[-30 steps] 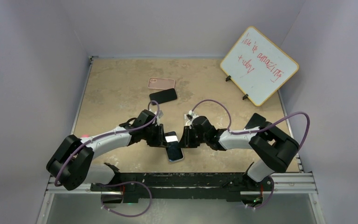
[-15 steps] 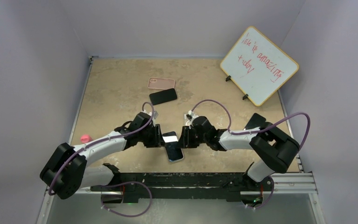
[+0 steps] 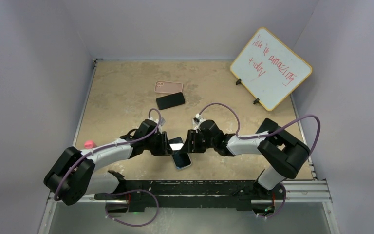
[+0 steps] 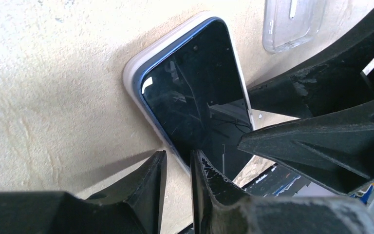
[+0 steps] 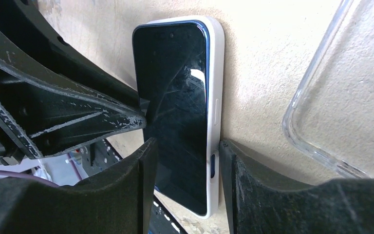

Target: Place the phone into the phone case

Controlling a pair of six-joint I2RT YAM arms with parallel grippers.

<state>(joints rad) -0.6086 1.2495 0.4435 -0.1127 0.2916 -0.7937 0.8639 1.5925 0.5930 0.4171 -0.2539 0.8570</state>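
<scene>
Tan tabletop (image 3: 117, 87) fills a pale-walled booth, with a whiteboard (image 3: 271, 68) propped at 2 o'clock. Near the 6 o'clock edge lies the phone (image 3: 181, 157), screen up, its blue rim seated in a white case (image 5: 218, 73). The left gripper (image 4: 178, 158) meets it from 9 o'clock. Its fingers are nearly together astride one long edge, and whether they nip it cannot be told. The right gripper (image 5: 185, 146) comes from 3 o'clock, a finger on each side of the other long edge. A clear case (image 5: 331, 97) lies just beside the phone. At 12 o'clock sit a pink case (image 3: 168, 87) and a black handset (image 3: 170, 101), and a pink ball (image 3: 88, 144) rests at 9 o'clock.
</scene>
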